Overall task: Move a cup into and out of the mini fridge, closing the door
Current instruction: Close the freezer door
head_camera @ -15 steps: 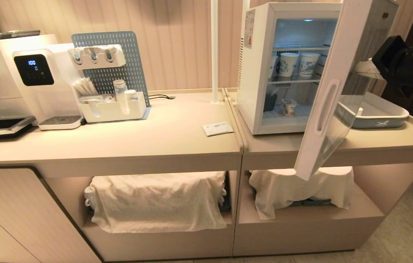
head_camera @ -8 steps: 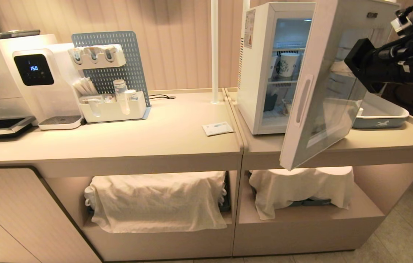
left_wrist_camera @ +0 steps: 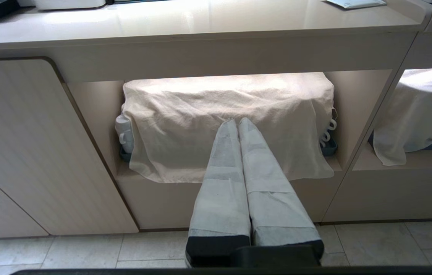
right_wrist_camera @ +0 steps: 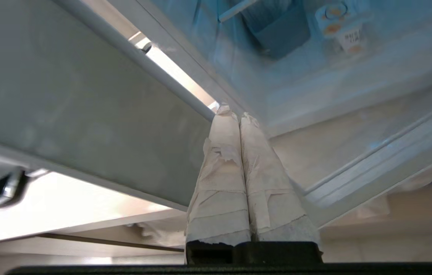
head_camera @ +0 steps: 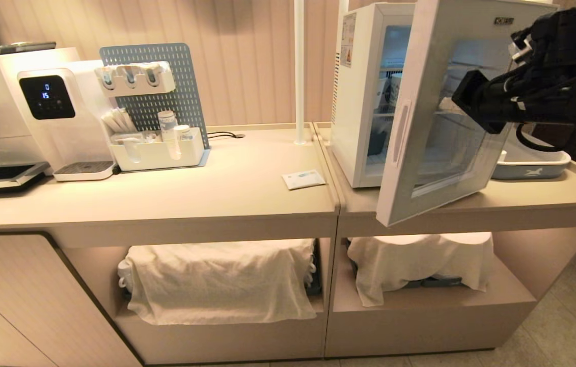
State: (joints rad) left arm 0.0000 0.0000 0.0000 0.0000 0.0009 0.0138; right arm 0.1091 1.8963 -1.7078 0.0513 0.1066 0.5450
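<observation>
- At the fridge (head_camera: 356,97), on the right surface (head_camera: 537,196): door (head_camera: 435,112) part-swung, glass side out.
- Right hand (right_wrist_camera: 238,110): fingers pressed together, empty, tips against the door's outer glass.
- Cup (right_wrist_camera: 340,25): inside, on the fridge floor, seen through the glass.
- Left hand (left_wrist_camera: 237,122): closed, parked low before the cabinet.
- Advice: push steadily near the handle side until the seal meets.

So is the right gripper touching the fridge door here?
Touching. In the right wrist view the shut fingers of the right gripper press their tips against the glass of the door, with no gap showing.
</observation>
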